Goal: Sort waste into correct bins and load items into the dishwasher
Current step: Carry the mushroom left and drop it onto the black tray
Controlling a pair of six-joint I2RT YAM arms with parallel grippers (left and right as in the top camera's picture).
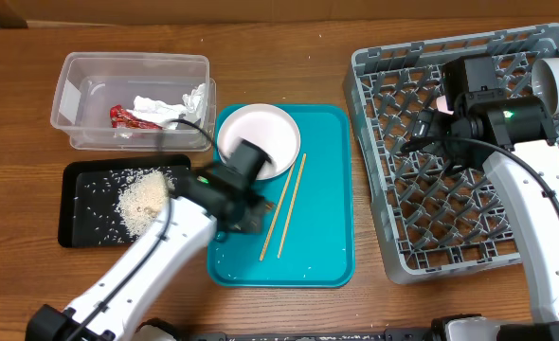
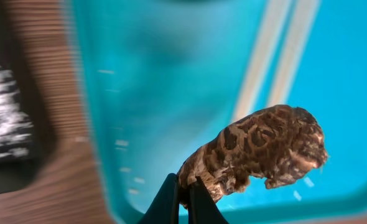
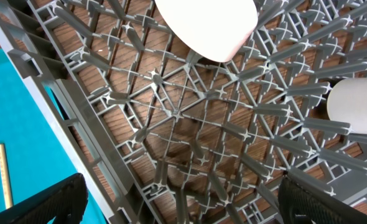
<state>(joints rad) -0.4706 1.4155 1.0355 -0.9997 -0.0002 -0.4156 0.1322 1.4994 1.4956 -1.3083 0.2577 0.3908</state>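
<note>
The left claw point(image 2: 183, 198) was pinched tight on a brown scrap point(image 2: 258, 149), held above the teal tray point(image 1: 327, 246) toward its 8 o'clock side, with the chopsticks point(image 1: 286, 204) at the scrap's 3 o'clock. A white dish point(image 1: 259, 137) sat at the tray's 11 o'clock. At 9 o'clock lay the black tray point(image 1: 76, 232) with rice point(image 1: 142, 199). At 10 o'clock the tub point(image 1: 71, 90) held a wrapper point(image 1: 128, 117) and napkin point(image 1: 171, 104). The right claw point(image 3: 180, 183) gaped wide over the rack point(image 1: 431, 227), with a cup point(image 1: 556, 83) at the rack's 1 o'clock.
</note>
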